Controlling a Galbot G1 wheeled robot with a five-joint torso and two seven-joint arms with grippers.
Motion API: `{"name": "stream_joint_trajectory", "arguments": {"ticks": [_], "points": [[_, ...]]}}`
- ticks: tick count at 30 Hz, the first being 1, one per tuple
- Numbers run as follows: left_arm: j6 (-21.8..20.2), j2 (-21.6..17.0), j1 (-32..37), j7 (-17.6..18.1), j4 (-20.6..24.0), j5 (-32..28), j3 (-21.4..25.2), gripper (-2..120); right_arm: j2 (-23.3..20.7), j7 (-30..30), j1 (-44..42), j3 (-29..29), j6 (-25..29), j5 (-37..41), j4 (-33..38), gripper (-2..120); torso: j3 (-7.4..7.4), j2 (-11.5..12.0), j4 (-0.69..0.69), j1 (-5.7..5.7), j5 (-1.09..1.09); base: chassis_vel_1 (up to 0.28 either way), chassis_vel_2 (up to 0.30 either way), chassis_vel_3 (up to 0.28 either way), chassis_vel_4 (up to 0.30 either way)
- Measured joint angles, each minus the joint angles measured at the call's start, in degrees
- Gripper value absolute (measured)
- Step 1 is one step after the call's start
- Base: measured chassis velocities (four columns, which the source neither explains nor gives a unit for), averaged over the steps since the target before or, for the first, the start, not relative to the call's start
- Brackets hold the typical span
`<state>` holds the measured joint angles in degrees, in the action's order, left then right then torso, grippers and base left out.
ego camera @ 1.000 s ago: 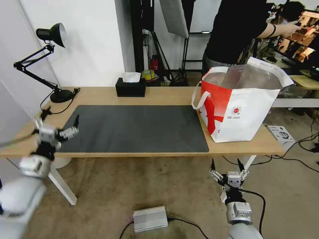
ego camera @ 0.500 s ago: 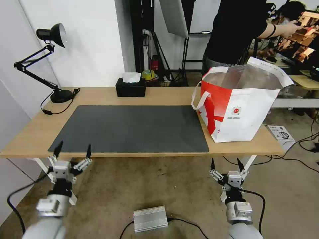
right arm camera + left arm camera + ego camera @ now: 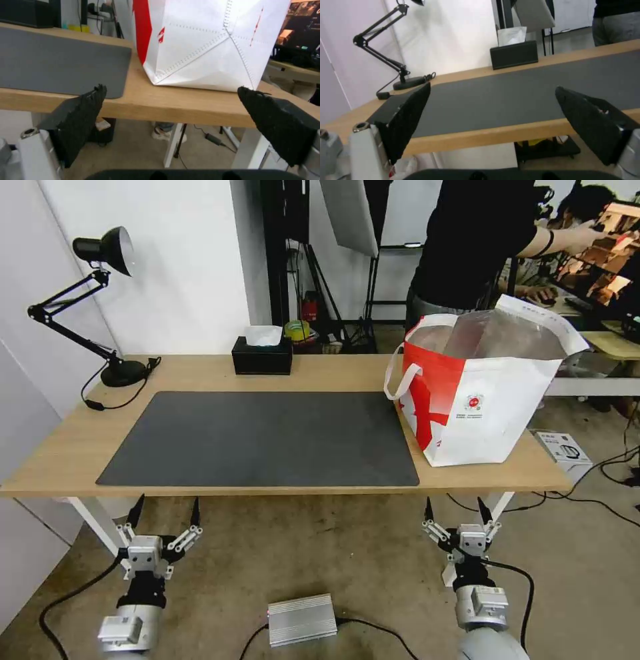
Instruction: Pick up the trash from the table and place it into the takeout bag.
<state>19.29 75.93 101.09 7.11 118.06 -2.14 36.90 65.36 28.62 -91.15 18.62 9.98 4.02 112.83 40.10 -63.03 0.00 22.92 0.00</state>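
Our left gripper, with its two black pointed fingers spread wide, has come down and away from the long light-wood table. A second ago it was raised over the near left corner, at the edge of the large dark grey mat. Half a second ago its fingertips still reached over the front edge. Now it hangs lower, in front of the table and under the mat's left end.

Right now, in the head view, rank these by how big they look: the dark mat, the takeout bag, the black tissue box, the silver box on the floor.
1. Dark mat
2. Takeout bag
3. Silver box
4. Tissue box
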Motion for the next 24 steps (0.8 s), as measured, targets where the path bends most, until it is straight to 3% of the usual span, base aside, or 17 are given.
{"name": "stream_joint_trajectory", "arguments": {"ticks": [24], "points": [[0.8, 1.0, 0.3, 0.0, -0.3, 0.7, 0.2, 100, 0.2, 0.0, -1.1, 0.3, 0.1, -0.1, 0.0, 100, 0.00, 0.0, 0.00, 0.00, 0.00, 0.000, 0.000, 0.000, 0.000]]}}
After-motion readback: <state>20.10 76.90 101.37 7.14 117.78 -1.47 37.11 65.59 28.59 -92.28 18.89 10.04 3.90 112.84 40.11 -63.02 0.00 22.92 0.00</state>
